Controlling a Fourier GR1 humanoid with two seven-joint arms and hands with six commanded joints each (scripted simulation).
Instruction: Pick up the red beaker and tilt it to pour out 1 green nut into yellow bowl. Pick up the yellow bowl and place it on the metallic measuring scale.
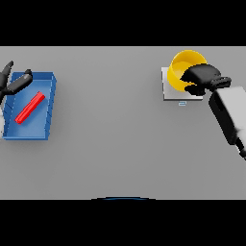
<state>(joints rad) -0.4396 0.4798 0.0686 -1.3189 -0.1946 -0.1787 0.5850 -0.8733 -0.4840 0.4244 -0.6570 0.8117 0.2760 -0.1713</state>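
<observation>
The plain grey desk (120, 144) sits closest. Over at 9 o'clock there's a shallow blue rectangular tray (44, 126) with a red beaker (30, 107) lying flat inside it, and the left hand (14, 84) is up at the tray's top-left corner, fingers loose and holding nothing. At 2 o'clock the right hand (202, 77) is curled over the rim of the round yellow bowl (185, 65), which sits on the flat metallic measuring scale (169, 92).

One head view only — it looks steeply down from above the grey table (120, 144), too close to take in either side edge.
</observation>
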